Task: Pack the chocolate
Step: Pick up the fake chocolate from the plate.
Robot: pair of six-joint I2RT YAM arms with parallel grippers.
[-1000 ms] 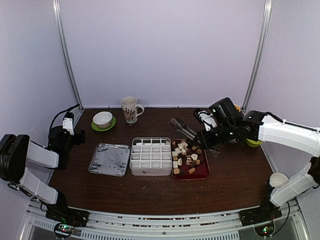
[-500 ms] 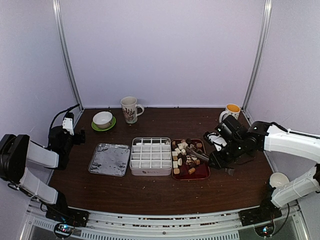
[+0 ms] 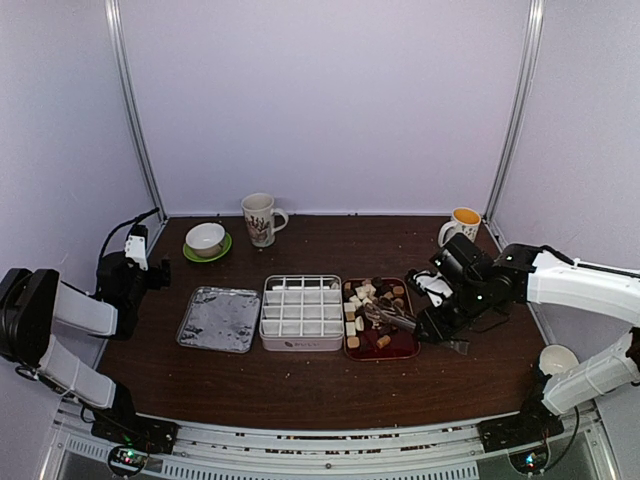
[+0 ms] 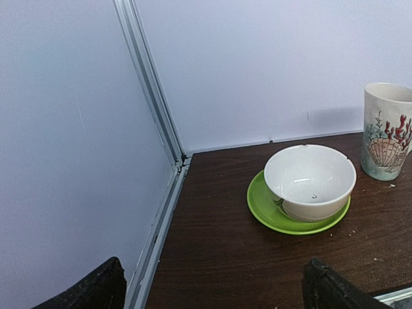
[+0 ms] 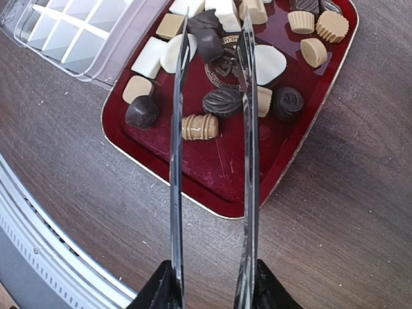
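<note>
- Right gripper [image 5: 209, 288], bottom edge of the right wrist view: its fingers are clamped on the handle end of the tongs [image 5: 175, 161]. You are working with the tool and not touching the sweets directly, which suits pieces this small.
- Tongs blades: they run up the frame with a gap between them. Their tips straddle a dark piece of chocolate [image 5: 207, 37] near the top centre, apparently lined up for a pinch. No squeeze is visible yet.
- Remaining chocolate: dark, tan and cream pieces lie scattered on the dark-red tray [image 5: 212, 170], none of them packed.
- Compartment box [image 3: 301, 312], just left of the tray in the top view: its cells look empty. It stands beside the tray, probably to keep each transfer short.
- Left gripper [image 4: 212, 291], bottom of the left wrist view: its fingers are spread wide and hold nothing. It is parked at the left side, out of the working area and facing the bowl [image 4: 309, 180] on its green saucer [image 4: 270, 212].
- Mug [image 4: 388, 129], right edge of that view: it stands apart from the packing.
- Change over one second: your right arm has swung from the tray's upper right down to its right side, uncovering the orange-filled cup [image 3: 464, 222]. The tongs now reach over the tray's middle. The left arm has not moved.
</note>
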